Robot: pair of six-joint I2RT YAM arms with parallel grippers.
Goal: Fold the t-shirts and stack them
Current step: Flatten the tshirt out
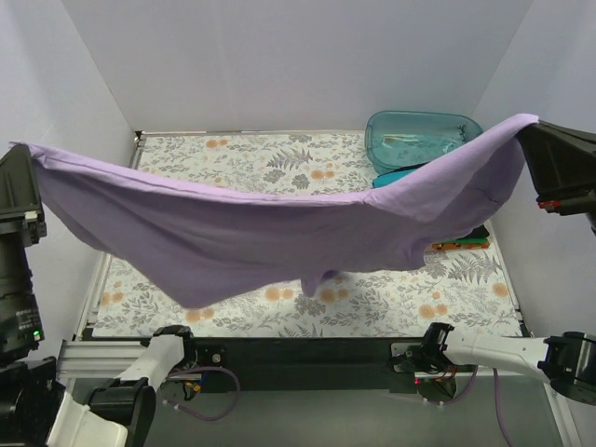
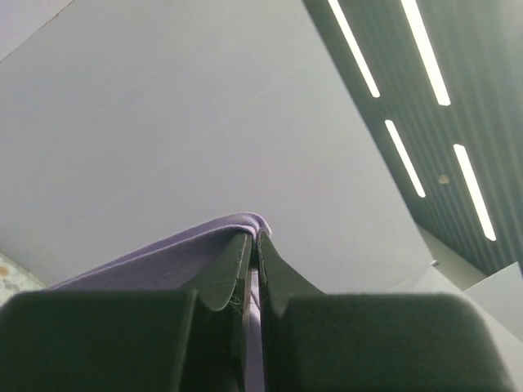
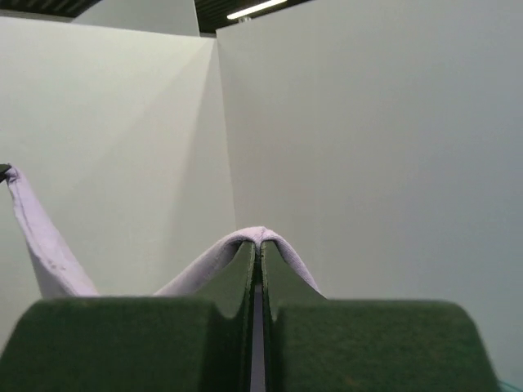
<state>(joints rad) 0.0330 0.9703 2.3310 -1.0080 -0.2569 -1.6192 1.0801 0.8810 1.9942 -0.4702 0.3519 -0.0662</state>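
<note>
Holding lavender t-shirt (image 1: 279,219) aloft, stretched wide across the workspace and clear of floral-print table (image 1: 233,154). Pinched at one end in left gripper (image 2: 254,238), jaws pressed together on a fold of purple cloth, edge humped over the fingertips in left wrist view. Pinched at the other end in right gripper (image 3: 260,243) likewise, jaws closed tight on a ridge of cloth, a length of hem trailing off to the left in right wrist view. Sagging through the middle in top view, lowest fold hanging over the near part of the table, left of centre. Noted at far right corner: clear teal tub (image 1: 419,138), near side partly behind the shirt's upper edge. Seen just under the right span: folded teal shirt (image 1: 396,177) beside the tub, folded black and orange-red shirts (image 1: 456,244) nearer, mostly hidden; stacking order not discernible.
</note>
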